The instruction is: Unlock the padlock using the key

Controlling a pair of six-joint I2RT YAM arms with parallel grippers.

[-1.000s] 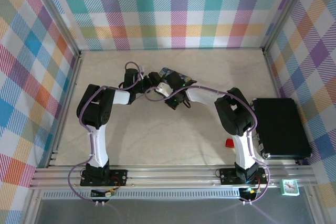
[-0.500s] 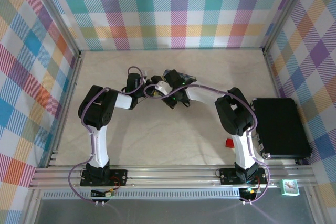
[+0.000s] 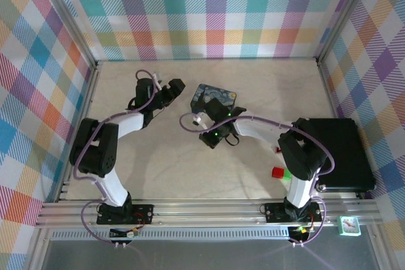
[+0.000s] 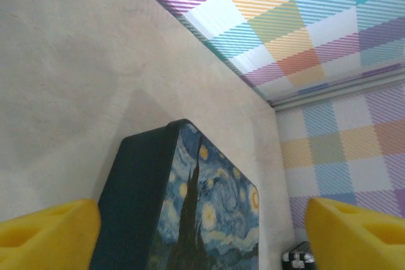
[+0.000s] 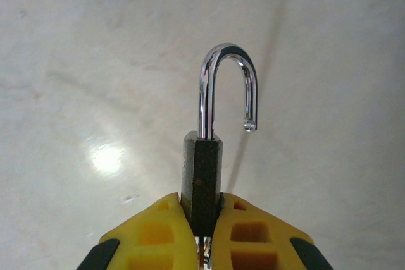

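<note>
Right fingers (image 5: 158, 232) clamp the padlock (image 5: 202, 175) body upright over the desk (image 5: 76, 61). The shackle (image 5: 204, 93) has its free end out of the body. Left fingers (image 4: 50, 222) are spread wide and empty near the blue tin (image 4: 202, 207). Advise: hold body firmly, keep shackle unobstructed, lower gently.

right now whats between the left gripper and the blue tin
Nothing but bare table. The top view shows a clear gap between the left gripper and the blue tin; the left wrist view agrees.

2 black-and-white arms (image 3: 118, 183), purple cables (image 3: 183, 119), probably plastic yellow pincer fingers (image 5: 158, 232).
</note>
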